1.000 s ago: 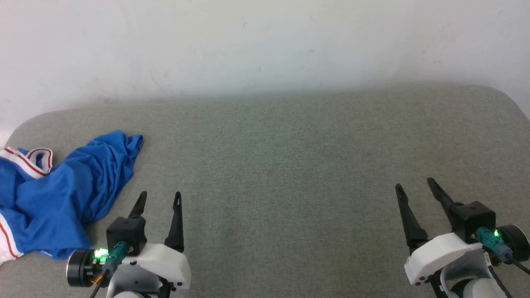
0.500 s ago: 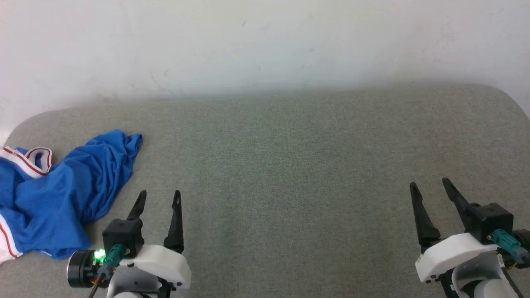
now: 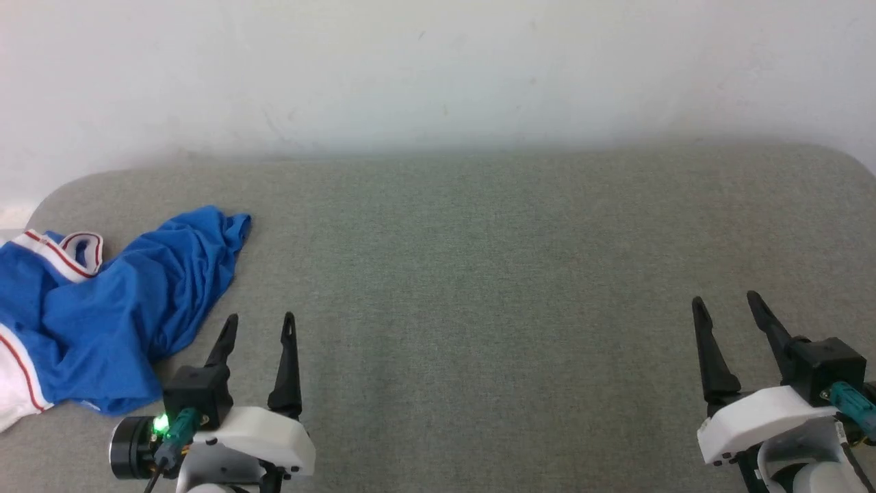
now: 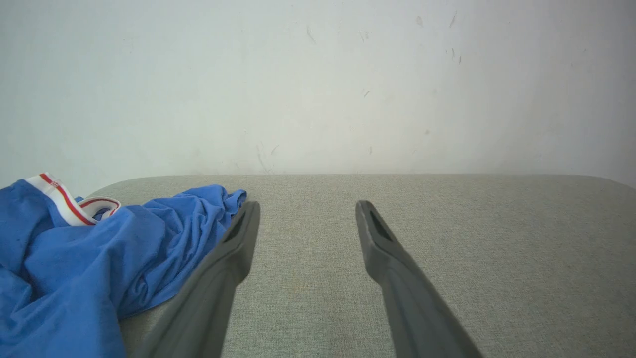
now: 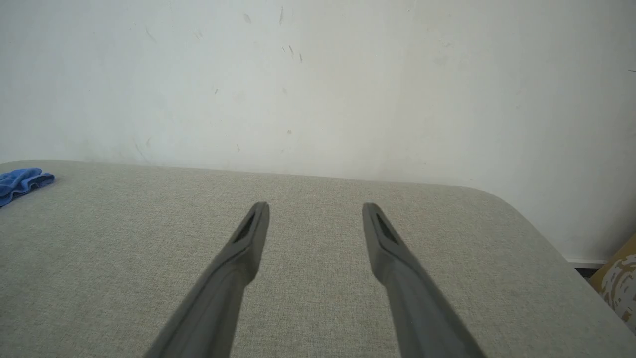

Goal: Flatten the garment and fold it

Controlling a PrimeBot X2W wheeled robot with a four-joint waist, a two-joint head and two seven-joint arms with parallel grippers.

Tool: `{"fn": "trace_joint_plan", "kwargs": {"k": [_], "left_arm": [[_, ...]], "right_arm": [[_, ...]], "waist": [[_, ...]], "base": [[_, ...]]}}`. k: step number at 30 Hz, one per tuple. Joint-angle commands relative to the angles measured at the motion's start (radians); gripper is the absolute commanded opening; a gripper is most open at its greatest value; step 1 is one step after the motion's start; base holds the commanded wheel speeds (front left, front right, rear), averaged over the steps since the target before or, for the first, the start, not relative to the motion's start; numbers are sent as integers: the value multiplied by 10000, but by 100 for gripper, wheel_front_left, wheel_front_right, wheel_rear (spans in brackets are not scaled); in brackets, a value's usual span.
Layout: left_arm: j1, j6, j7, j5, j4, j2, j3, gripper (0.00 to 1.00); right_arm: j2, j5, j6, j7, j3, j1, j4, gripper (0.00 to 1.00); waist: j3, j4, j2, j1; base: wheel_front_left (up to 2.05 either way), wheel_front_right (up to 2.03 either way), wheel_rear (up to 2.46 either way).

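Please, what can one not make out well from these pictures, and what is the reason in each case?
- Head view: the garment is cut off by the left edge, so its full outline is unknown.
- Left wrist view: its own crumpled folds hide its front, and the left edge cuts it again.
- Right wrist view: just a blue tip of it at the left edge, too small to judge.
- Right wrist view: a brown patterned object, cut off at the lower right corner, unidentifiable.

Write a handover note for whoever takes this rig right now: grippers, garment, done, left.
Left gripper: open, empty, close beside the garment's right edge.
Right gripper: open, empty, over bare surface at the far right.
Garment: crumpled blue heap at the left end of the grey padded surface, partly cut off by the head view's edge.
Done: nothing; it is neither flattened nor folded.
Left: grasp it, spread it flat, fold it.
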Motion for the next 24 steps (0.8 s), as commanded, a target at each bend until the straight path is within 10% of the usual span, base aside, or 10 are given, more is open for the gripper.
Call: {"fn": "trace_joint_plan", "kwargs": {"k": [1, 24], "left_arm": [[120, 43, -92, -114, 16, -16, -29, 100], [403, 219, -573, -647, 101, -26, 34, 100]], "right_arm": [[14, -6, -6, -101, -35, 13, -12, 100], [23, 36, -10, -581, 140, -102, 311, 100]], "waist": [[-12, 55, 0, 0], [-155, 1508, 0, 0]], "base": [[0, 0, 0], [0, 0, 0]]}}
